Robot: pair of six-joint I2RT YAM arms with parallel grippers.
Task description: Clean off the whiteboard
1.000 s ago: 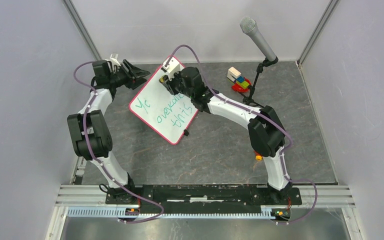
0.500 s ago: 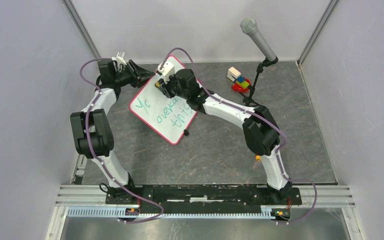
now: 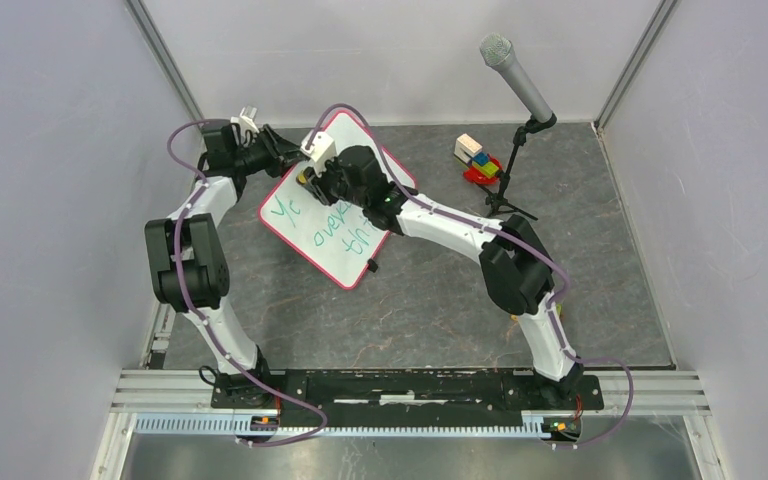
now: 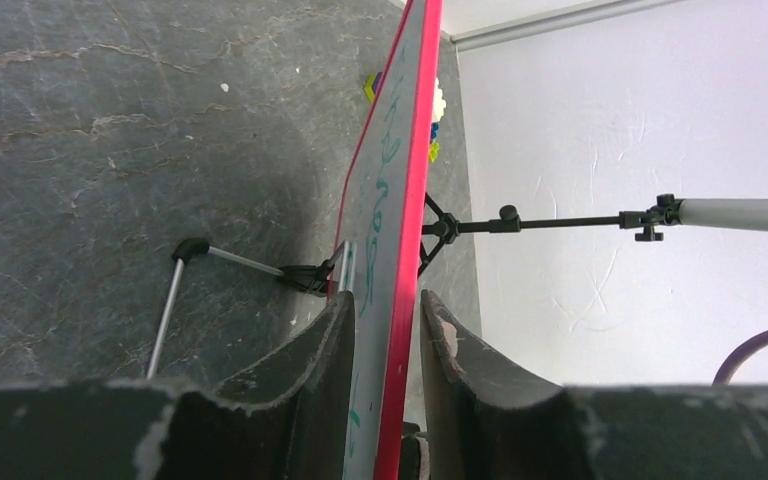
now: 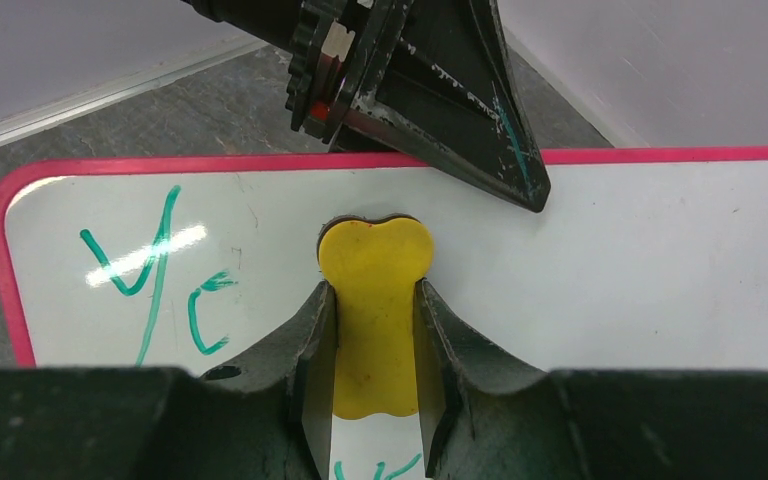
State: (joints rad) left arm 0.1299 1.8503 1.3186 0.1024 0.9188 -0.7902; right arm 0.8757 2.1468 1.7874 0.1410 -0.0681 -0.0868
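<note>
The whiteboard (image 3: 335, 262), pink-framed with green handwriting, lies tilted at the back left of the floor. My left gripper (image 3: 285, 150) is at its far left edge. In the left wrist view the board (image 4: 385, 200) runs edge-on between the fingers of that gripper (image 4: 385, 297), which have not yet closed on it. My right gripper (image 3: 310, 180) is over the board's upper part, shut on a yellow eraser (image 5: 375, 260) that rests on the white surface (image 5: 620, 260). Green letters lie left of and below the eraser. The left gripper's fingers (image 5: 460, 120) overlap the board's far edge just beyond it.
A microphone (image 3: 516, 75) on a black tripod stands at the back right, with coloured toy blocks (image 3: 475, 155) beside its foot. The board's folding metal leg (image 4: 170, 310) sticks out underneath. Grey walls close in on the left, right and back.
My left gripper moved right onto the board's edge and its jaws narrowed around it. My right gripper slid left across the board with the eraser.
</note>
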